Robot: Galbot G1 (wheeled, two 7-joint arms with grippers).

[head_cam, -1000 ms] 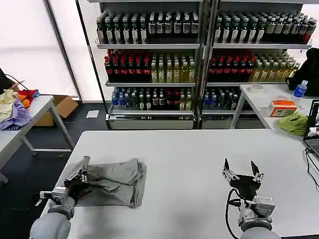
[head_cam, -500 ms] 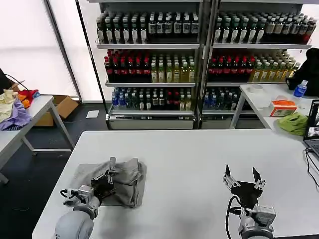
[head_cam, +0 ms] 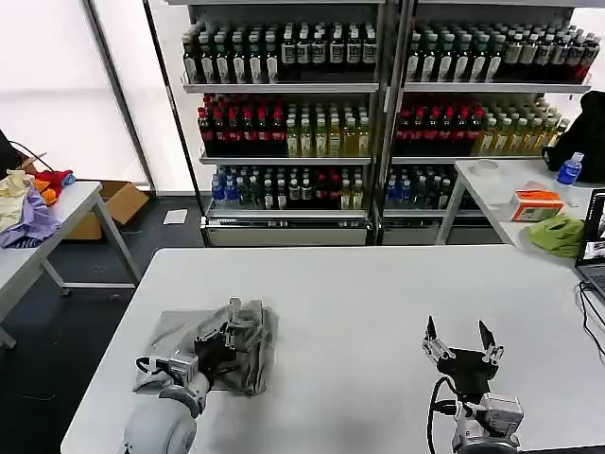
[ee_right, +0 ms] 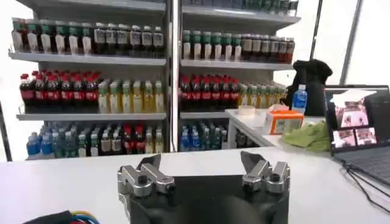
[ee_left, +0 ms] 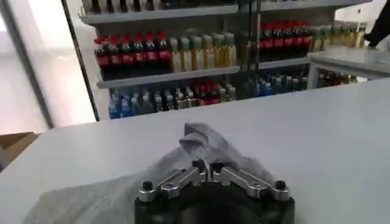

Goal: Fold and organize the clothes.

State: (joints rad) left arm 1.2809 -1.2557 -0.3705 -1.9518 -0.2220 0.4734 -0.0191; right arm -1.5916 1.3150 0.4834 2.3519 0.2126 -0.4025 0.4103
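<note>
A light grey shirt (head_cam: 253, 352) lies bunched at the front left of the white table (head_cam: 378, 284). My left gripper (head_cam: 227, 338) is over its middle, shut on a raised fold of the fabric. In the left wrist view the jaws meet at my left gripper (ee_left: 208, 168), and the pinched grey shirt (ee_left: 204, 141) peaks just beyond them. Part of the shirt still lies flat toward the table's left edge. My right gripper (head_cam: 460, 333) stands open over bare table at the front right, with nothing between its fingers (ee_right: 150, 164).
Drink shelves (head_cam: 284, 123) fill the back. A side table at right holds an olive-green cloth (head_cam: 556, 234), an orange box (head_cam: 537, 204) and a blue bottle (head_cam: 569, 168). A laptop (head_cam: 594, 248) sits at the right edge. Coloured garments (head_cam: 28, 203) lie on a left table.
My left gripper has moved right from the shirt's left edge to its middle, dragging the held fabric over the rest. The right gripper has barely moved.
</note>
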